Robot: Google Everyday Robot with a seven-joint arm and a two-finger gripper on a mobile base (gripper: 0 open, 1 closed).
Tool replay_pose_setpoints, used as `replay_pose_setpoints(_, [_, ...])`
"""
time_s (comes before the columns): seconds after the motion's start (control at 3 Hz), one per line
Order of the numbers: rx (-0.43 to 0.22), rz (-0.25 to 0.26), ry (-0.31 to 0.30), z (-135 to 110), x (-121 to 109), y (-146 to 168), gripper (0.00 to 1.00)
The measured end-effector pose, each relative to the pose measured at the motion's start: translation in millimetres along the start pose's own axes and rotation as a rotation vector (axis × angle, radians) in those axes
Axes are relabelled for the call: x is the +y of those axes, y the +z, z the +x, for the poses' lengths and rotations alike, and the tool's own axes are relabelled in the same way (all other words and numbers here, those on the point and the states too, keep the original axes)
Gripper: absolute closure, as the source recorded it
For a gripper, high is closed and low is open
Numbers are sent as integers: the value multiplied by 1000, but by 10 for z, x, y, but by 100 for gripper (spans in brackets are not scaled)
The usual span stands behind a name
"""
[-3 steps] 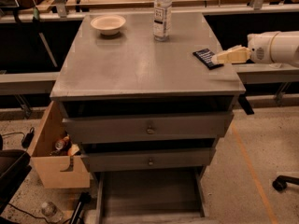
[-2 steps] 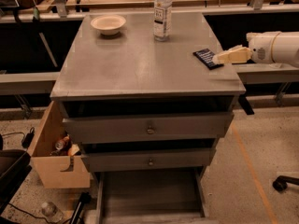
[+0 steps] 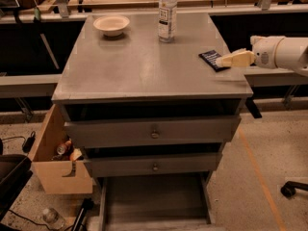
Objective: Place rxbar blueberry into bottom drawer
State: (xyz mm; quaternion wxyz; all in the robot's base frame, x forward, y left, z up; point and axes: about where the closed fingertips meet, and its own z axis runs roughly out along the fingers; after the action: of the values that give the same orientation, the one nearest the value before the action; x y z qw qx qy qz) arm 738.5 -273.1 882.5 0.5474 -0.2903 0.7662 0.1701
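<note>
The rxbar blueberry is a small dark flat bar lying on the right edge of the grey cabinet top. My gripper comes in from the right on a white arm, its pale fingers lying level at the bar's right end. The bottom drawer is pulled out at the foot of the cabinet, a wide shallow grey tray with nothing showing in it. The two upper drawers with round knobs stand slightly out.
A pale bowl sits at the back left of the top and a clear bottle stands at the back middle. A tan cardboard box with items stands on the floor left of the cabinet. A chair base is at the right.
</note>
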Motion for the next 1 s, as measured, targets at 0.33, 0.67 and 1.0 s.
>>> replay_pose_setpoints(0.33, [-8,38,44,30,9,131,0])
replay_pose_setpoints(0.67, [-6,65,71,64,-3,232,0])
replay_pose_setpoints(1.0, [5,74,80,92,2,327,0])
